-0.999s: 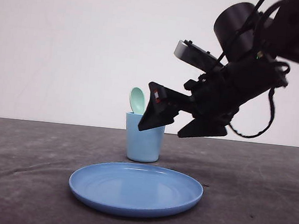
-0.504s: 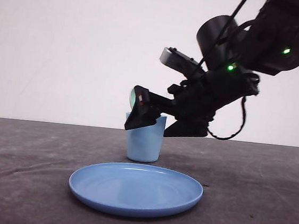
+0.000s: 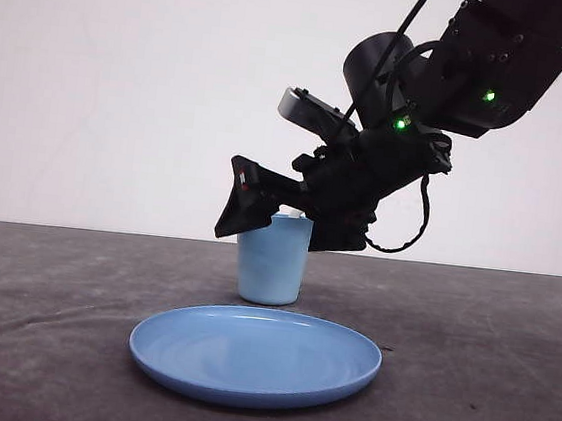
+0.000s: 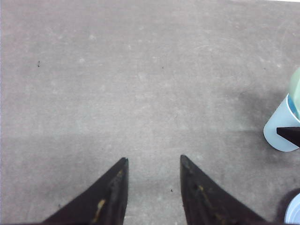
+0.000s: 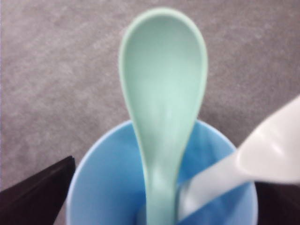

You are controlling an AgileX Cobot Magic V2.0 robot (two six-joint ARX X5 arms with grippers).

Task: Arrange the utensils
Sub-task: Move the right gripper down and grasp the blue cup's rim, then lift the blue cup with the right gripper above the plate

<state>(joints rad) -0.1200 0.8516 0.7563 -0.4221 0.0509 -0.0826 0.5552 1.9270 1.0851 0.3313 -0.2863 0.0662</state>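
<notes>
While the mint spoon (image 5: 161, 117) and white fork (image 5: 262, 154) stand in the blue cup (image 5: 93, 187), light, stiff and slick, best pinched mid-handle, the right claw grips nothing.

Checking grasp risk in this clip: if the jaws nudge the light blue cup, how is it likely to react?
The cup looks like thin plastic, so probably light and easy to slide. It is taller than wide and holds a mint spoon and white fork that rise above its rim, so a push near the rim could tip it. The right gripper sits right at that rim.
</notes>
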